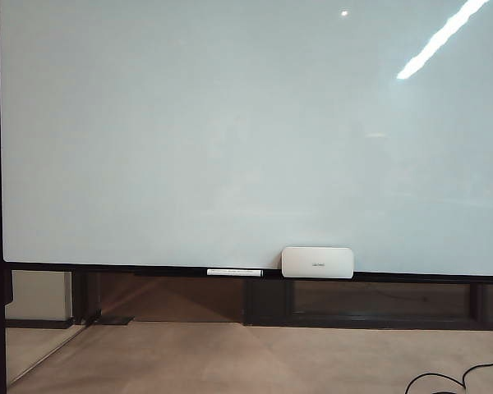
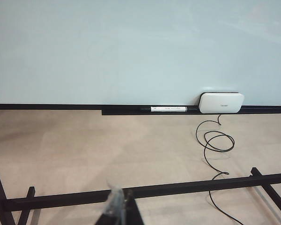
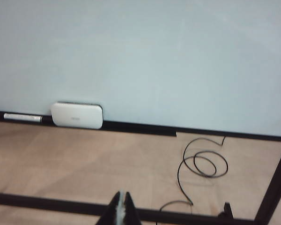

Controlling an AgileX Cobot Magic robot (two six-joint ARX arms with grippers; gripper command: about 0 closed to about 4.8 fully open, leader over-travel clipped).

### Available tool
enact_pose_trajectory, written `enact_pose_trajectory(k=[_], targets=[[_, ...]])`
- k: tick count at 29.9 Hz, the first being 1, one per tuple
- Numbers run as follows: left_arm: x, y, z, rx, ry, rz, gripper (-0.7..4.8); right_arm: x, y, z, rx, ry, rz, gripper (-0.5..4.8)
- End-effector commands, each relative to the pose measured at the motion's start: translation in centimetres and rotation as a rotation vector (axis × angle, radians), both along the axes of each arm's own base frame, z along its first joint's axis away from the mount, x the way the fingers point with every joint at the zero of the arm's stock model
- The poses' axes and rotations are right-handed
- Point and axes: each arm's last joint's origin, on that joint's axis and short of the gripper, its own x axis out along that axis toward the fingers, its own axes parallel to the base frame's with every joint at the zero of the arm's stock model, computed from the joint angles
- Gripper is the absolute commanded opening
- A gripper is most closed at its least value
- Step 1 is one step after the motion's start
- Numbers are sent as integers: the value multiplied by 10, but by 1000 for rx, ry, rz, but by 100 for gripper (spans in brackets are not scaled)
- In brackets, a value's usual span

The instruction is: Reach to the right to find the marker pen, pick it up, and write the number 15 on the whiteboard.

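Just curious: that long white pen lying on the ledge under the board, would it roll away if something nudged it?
Probably. The long white pen looks slim and round, lying flat on the narrow ledge, so a nudge might roll it off. It looks stiff and light. The eraser block beside one end might stop it sliding that way.

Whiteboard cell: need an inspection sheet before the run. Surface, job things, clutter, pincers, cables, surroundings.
Surface: whiteboard blank, glossy, with ceiling light glare at upper right; no writing seen.
Job's things: the marker pen for the task is not identifiable; only a long white pen lies flat on the ledge under the board.
Clutter: white eraser block on the ledge, just right of the pen.
Pincers: left pincer and right pincer both shut, empty, well back from the board.
Cables: black cable coiled loose on the floor.
Surroundings: black frame bars low across the wrist views.
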Motion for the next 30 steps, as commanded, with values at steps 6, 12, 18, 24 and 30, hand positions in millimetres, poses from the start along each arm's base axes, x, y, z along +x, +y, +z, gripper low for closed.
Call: enact_pose_trajectory(k=[6, 12, 18, 24, 30], targets=[[-1, -2, 5, -125, -6, -75, -5, -3, 0, 22, 276, -215, 32, 22], [-2, -5, 11, -119, -58, -174, -5, -7, -1, 40, 272, -238, 23, 22], [-4, -10, 13, -158, -54, -286, -5, -7, -2, 62, 230, -233, -21, 22], [-4, -21, 11, -165, -29, -338, -5, 12, -2, 82, 226, -160, -52, 22], [-5, -35, 15, -165, -59, -429, -5, 38, 0, 117, 21, -171, -71, 22]])
